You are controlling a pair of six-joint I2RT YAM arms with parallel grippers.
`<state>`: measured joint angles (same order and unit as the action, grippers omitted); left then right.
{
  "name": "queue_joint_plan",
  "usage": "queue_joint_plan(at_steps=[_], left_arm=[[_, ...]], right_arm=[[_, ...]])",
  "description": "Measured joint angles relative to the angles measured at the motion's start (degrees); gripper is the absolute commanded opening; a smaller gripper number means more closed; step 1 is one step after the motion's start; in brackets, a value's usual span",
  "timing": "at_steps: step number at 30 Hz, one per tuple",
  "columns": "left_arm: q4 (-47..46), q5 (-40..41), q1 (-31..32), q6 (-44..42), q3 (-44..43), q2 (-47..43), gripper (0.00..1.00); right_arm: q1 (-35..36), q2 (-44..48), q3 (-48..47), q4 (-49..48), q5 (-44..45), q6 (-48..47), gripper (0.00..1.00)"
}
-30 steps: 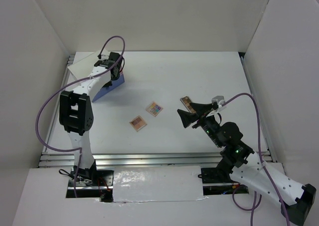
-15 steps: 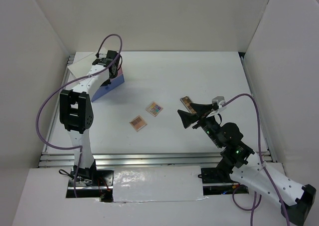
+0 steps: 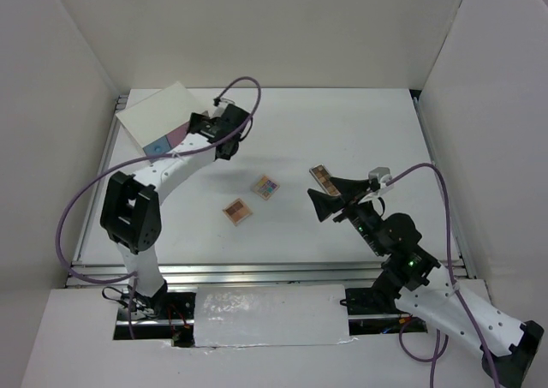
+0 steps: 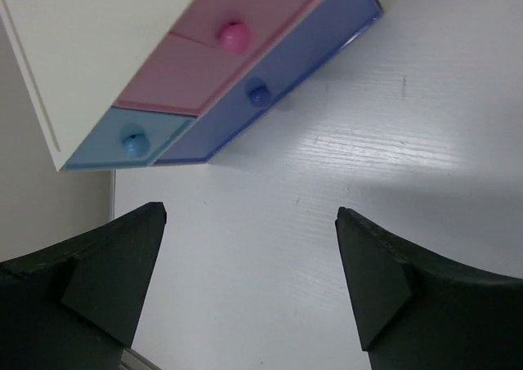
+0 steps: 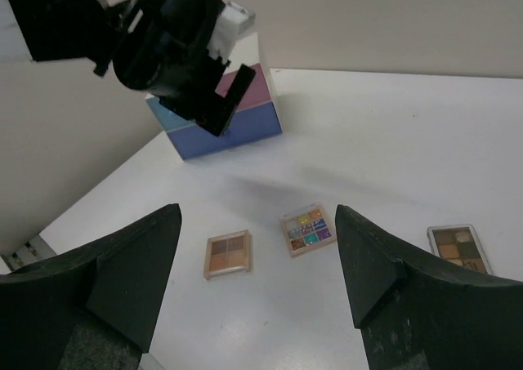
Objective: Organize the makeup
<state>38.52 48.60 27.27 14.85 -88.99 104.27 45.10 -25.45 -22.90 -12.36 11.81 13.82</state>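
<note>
White table, two arms on it. You have the left arm stretched from its base at the near left, elbow up, forearm slanting toward the far middle. The left gripper hangs over bare table just right of the white box. In its wrist view the fingers stand wide apart with nothing between them, only table below. The box front shows there: pink drawer fronts with a pink knob, a pale blue drawer, a darker blue drawer. The frame cuts off the box's top and left side. From above you can't make out the left fingers, as the wrist body covers them.

Your right arm comes from the near right, bent, pointing back toward the middle. The right gripper is held above the table, jaws spread wide, holding nothing.

The makeup lies in a loose row mid-table: brown square palette at the left, multicolour square palette next to it, long palette at the right. All three lie apart from each other and well apart from the box. In the top view only the near end of the long palette is hidden under the right gripper; in the wrist view a finger cuts its near corner. Its pans are brown and tan. The right arm's rear end runs out of frame at bottom right.
</note>
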Motion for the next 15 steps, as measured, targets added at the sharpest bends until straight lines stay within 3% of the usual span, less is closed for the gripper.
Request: queue_joint_plan(at_steps=[9,15], left_arm=[[-17.7,8.8,3.8,-15.7,14.2,10.1,0.99],[-26.6,10.9,4.0,-25.8,15.7,13.9,0.91]], right_arm=[[0.0,12.5,0.0,5.7,5.1,3.4,0.84],[0.0,20.4,0.9,7.4,2.7,8.9,0.82]])
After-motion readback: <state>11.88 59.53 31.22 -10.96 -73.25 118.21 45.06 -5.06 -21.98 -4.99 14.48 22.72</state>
